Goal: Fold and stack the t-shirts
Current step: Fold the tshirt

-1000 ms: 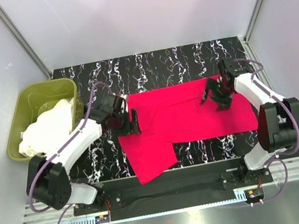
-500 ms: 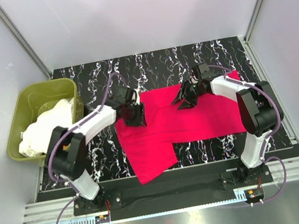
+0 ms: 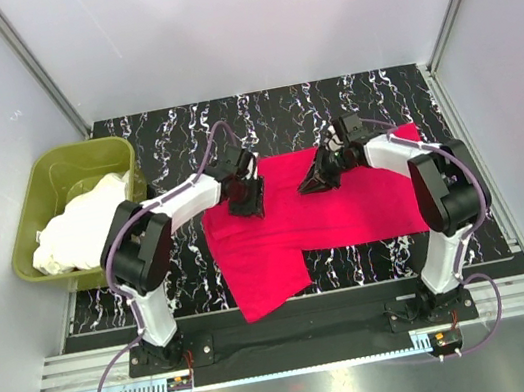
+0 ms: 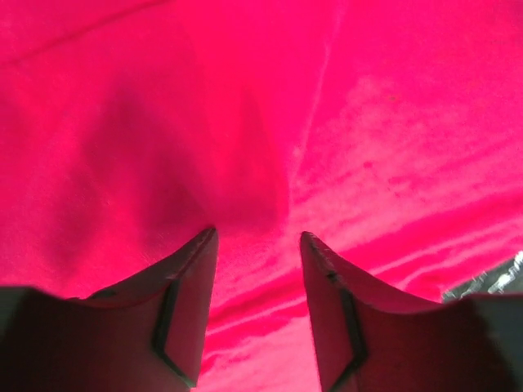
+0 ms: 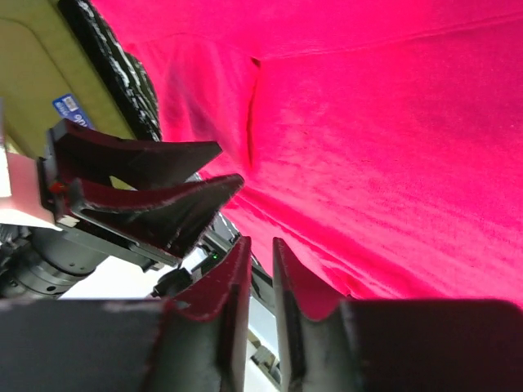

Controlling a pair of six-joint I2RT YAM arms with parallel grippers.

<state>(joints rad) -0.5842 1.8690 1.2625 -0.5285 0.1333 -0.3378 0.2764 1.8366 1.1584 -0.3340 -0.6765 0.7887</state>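
Note:
A crimson-red t-shirt [image 3: 345, 207] [image 4: 327, 122] [image 5: 392, 122] lies spread on the black marbled table, with a flap hanging toward the near edge. My left gripper [image 3: 247, 197] [image 4: 257, 238] is low over the shirt's upper left part. It is open, with flat red cloth showing in the gap. My right gripper [image 3: 317, 182] [image 5: 259, 243] is down at the shirt's upper middle and points left toward the other gripper. Its jaws stand only a narrow slit apart, with no cloth seen between them. White t-shirts [image 3: 84, 222] are heaped in the tub.
The olive-green tub [image 3: 54, 167] [image 5: 24, 82] stands off the table's left end. Grey walls close in the back and both sides. The left gripper's fingers [image 5: 163, 188] show close in front of my right gripper.
Both grippers have moved inward along the shirt's upper part, toward each other. Both sets of jaws have narrowed, the right far more than the left. The shirt has barely shifted.

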